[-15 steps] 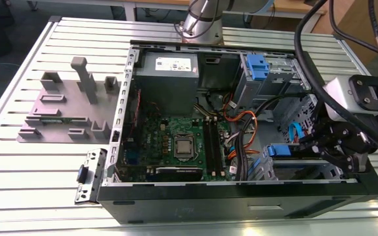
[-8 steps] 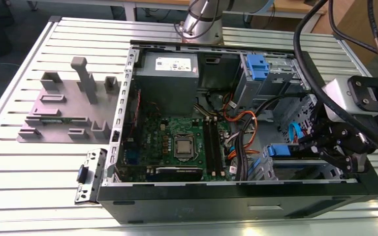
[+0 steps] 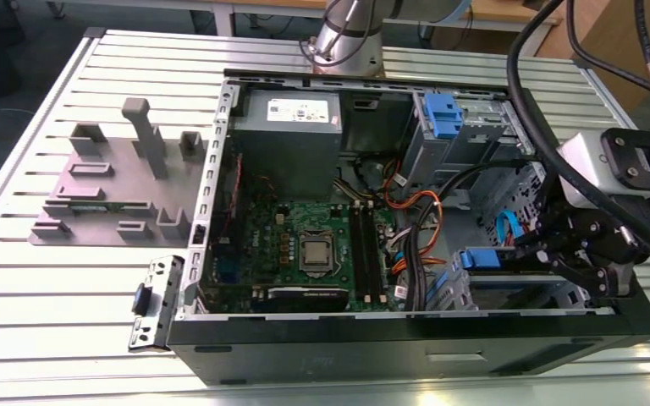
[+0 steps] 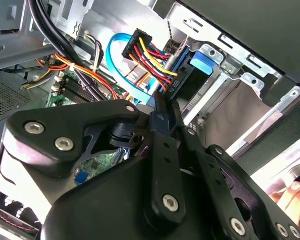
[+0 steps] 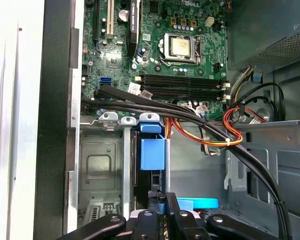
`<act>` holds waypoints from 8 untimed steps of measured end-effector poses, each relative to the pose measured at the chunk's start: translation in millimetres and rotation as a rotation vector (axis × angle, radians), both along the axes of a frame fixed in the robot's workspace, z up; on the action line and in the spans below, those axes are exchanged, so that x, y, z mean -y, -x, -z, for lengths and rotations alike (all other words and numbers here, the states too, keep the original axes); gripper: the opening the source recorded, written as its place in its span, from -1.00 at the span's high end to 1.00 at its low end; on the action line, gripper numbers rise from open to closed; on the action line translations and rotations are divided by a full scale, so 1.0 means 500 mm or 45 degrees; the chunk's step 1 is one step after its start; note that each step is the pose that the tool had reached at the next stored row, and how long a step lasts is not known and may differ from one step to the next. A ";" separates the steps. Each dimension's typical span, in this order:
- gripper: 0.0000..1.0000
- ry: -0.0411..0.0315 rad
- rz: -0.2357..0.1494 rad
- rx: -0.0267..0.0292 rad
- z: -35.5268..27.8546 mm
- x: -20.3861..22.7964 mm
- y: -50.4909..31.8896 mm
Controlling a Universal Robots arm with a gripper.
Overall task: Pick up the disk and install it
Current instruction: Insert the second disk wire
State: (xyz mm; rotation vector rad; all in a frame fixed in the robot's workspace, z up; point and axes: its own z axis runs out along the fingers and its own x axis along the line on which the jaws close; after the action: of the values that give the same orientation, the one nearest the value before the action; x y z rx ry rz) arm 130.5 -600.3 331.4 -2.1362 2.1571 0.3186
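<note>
The disk point(image 3: 487, 259) stands on edge in the lower drive bay of the open computer case point(image 3: 415, 334), at the exterior view's right. Its blue caddy handle point(image 5: 152, 150) points toward the motherboard, with the dark slab of the drive behind it. My gripper point(image 3: 542, 254) reaches into the bay from the disk's other end. In the first wrist view its fingers point(image 5: 152, 200) are drawn together with a sliver of blue caddy between them. In the second wrist view the gripper point(image 4: 157, 100) ends right beside the disk point(image 4: 200, 65).
Black, orange and blue cables point(image 5: 210, 132) cross just past the bay, and a power plug point(image 4: 140, 45) hangs near the handle. Another blue caddy point(image 3: 443, 114) and the grey power supply point(image 3: 291, 118) sit at the case's far side. A grey fixture point(image 3: 111, 178) stands on the table. Fingertips of a hand point(image 4: 290, 195) show at one edge.
</note>
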 end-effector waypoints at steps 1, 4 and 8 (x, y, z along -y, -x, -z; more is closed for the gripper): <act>0.65 0.0000 0.000 0.0000 0.000 -0.0001 0.000; 0.65 -0.0004 0.000 -0.0001 0.000 -0.0001 -0.001; 0.65 -0.0006 0.000 -0.0009 0.000 -0.0001 -0.001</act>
State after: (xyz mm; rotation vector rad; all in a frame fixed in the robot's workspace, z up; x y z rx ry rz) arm 131.1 -600.3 331.6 -2.1361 2.1572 0.3199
